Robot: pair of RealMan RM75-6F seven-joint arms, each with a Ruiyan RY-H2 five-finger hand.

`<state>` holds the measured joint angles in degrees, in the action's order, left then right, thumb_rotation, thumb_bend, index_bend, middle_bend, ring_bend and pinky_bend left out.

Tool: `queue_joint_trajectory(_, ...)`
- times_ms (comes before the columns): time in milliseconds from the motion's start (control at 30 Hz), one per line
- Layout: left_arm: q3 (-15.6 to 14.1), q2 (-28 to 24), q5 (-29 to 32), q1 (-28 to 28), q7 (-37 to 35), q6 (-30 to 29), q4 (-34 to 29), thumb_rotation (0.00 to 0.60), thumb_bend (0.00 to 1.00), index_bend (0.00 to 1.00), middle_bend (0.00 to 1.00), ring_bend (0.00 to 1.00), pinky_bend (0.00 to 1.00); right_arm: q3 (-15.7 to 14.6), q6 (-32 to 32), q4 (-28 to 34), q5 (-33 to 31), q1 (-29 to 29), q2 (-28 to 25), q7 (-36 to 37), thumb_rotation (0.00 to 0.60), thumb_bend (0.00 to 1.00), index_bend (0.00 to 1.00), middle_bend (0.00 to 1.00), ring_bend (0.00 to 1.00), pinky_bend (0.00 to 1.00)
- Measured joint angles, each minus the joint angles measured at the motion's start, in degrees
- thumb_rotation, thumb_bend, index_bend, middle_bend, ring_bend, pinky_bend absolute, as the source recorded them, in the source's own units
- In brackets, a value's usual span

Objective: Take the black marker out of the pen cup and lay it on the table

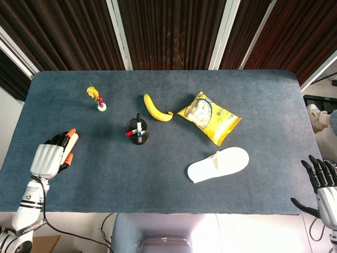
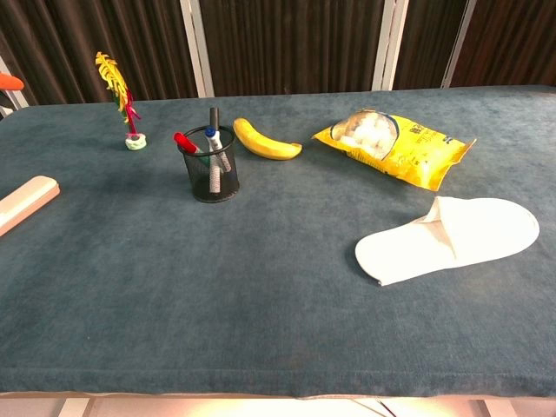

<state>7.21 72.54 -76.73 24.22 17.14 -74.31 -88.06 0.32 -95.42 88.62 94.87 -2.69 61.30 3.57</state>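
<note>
A black mesh pen cup (image 1: 137,132) (image 2: 213,175) stands upright left of the table's middle. A black marker (image 1: 139,120) (image 2: 214,118) stands upright in it, beside a red-capped marker (image 2: 184,142) and a blue-capped one (image 2: 211,135). My left hand (image 1: 51,154) hovers over the table near the left edge, well to the left of the cup, fingers stretched forward and holding nothing. None of its fingers (image 2: 26,202) shows in the chest view. My right hand (image 1: 321,184) hovers off the table's front right corner, fingers apart and empty, far from the cup.
Behind the cup lie a banana (image 1: 157,108) and a yellow snack bag (image 1: 209,117). A white slipper (image 1: 218,164) sits front right. A small yellow and red toy on a white base (image 1: 97,98) stands at the back left. Blue cloth covers the table (image 1: 158,184).
</note>
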Motion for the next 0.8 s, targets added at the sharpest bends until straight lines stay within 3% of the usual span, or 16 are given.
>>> queue_joint_trajectory(367,0.9,1.3,1.2,1.5,3.1,1.8,0.0,0.600,0.42,0.11,0.24,0.29,0.49,0.0,-0.2,0.1,0.3,0.0,-0.2,0.4,0.600,0.18,0.09,0.05,0.02,0.15)
queue_joint_trajectory(600,3.1,2.2,2.7,4.5,5.4,4.3,-1.2,0.600,0.42,0.11,0.43,0.53,0.59,0.2,0.6,-0.1,-0.5,0.2,0.0,0.0,0.600,0.18,0.09,0.05,0.02,0.15)
queue_joint_trajectory(800,5.7,3.4,5.4,8.3,10.5,6.7,-2.7,0.600,0.42,0.14,0.52,0.62,0.66,0.1,1.6,0.1,-0.6,0.6,-0.1,-0.1,0.600,0.18,0.10,0.05,0.02,0.15)
